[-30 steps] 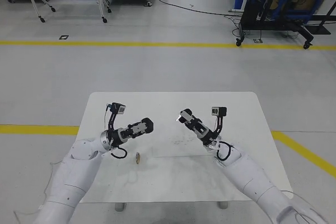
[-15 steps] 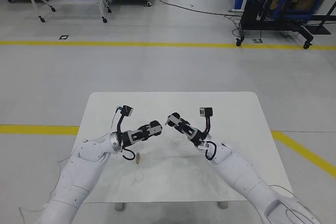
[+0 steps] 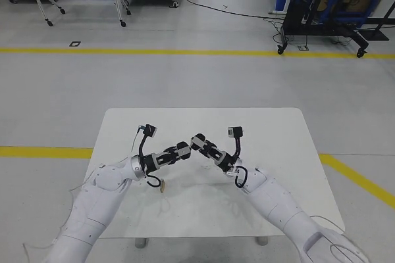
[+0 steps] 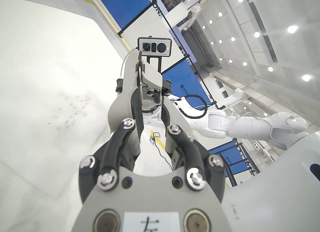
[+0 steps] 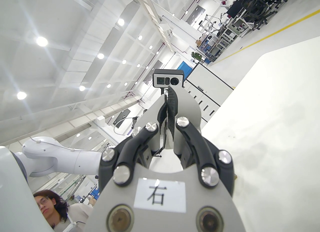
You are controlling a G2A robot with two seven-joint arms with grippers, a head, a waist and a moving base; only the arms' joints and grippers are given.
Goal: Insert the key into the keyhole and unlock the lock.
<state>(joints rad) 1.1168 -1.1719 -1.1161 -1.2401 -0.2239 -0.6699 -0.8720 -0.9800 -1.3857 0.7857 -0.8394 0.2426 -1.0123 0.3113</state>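
Above the middle of the white table [image 3: 276, 131], my two grippers meet tip to tip. My left gripper [image 3: 184, 148] comes in from the left and is still closing. Straight beyond it I see the other arm's gripper and wrist camera [image 4: 155, 47]. My right gripper [image 3: 197, 140] [image 5: 168, 92] is shut, with a thin dark strip, apparently the key [image 5: 163, 118], pinched between its pads. The key's tip and the keyhole are hidden.
A small brass-coloured object [image 3: 162, 186] lies on the table under my left forearm, near the front. Faint scuff marks [image 4: 75, 110] mark the table's middle. A yellow floor line runs on either side of the table.
Both arms have swung inward toward each other. The grippers were about a hand's width apart and now meet above the table's middle. The brass object has not moved.
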